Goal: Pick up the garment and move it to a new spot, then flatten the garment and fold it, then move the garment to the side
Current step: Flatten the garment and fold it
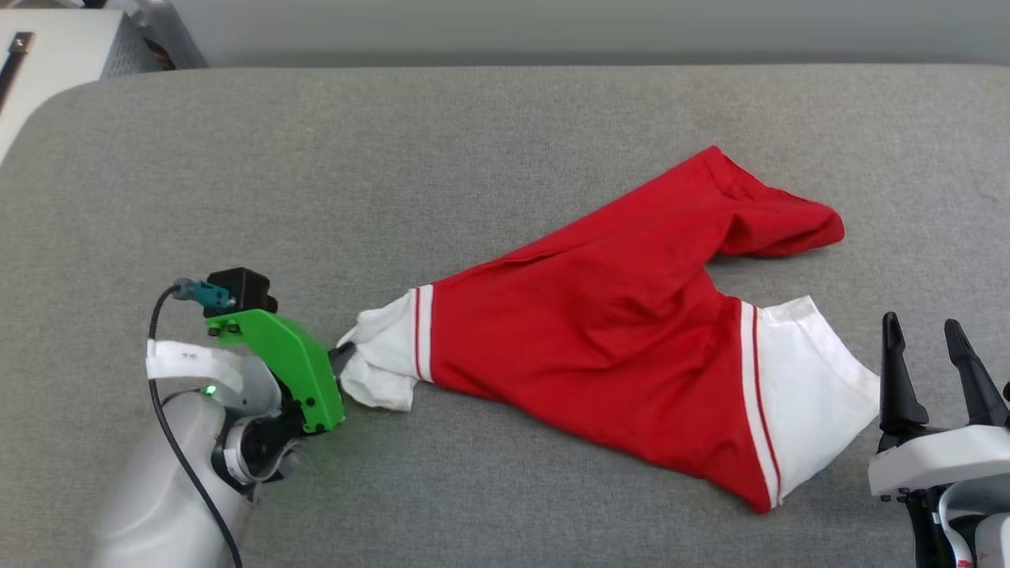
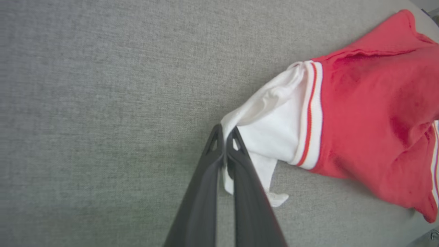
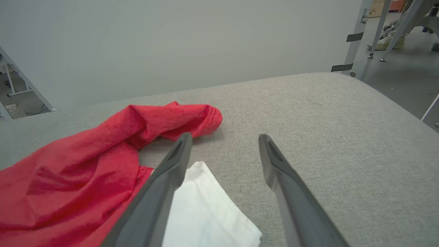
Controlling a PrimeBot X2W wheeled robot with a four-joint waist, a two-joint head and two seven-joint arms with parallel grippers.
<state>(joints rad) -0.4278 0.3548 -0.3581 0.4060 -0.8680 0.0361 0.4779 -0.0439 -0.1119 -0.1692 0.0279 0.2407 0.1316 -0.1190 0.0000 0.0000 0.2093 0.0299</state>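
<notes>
The garment lies rumpled on the grey surface, red body in the middle with a white sleeve at each end. My left gripper is shut on the edge of the left white sleeve; in the left wrist view the fingertips pinch white cloth of the garment. My right gripper stands open at the lower right, just right of the other white sleeve, with nothing between its fingers. In the right wrist view the open gripper hovers over the grey surface, beside the garment's white sleeve.
The grey padded surface stretches wide around the garment. A pale cabinet stands beyond its far left corner. Metal stand legs and floor lie past the far right edge.
</notes>
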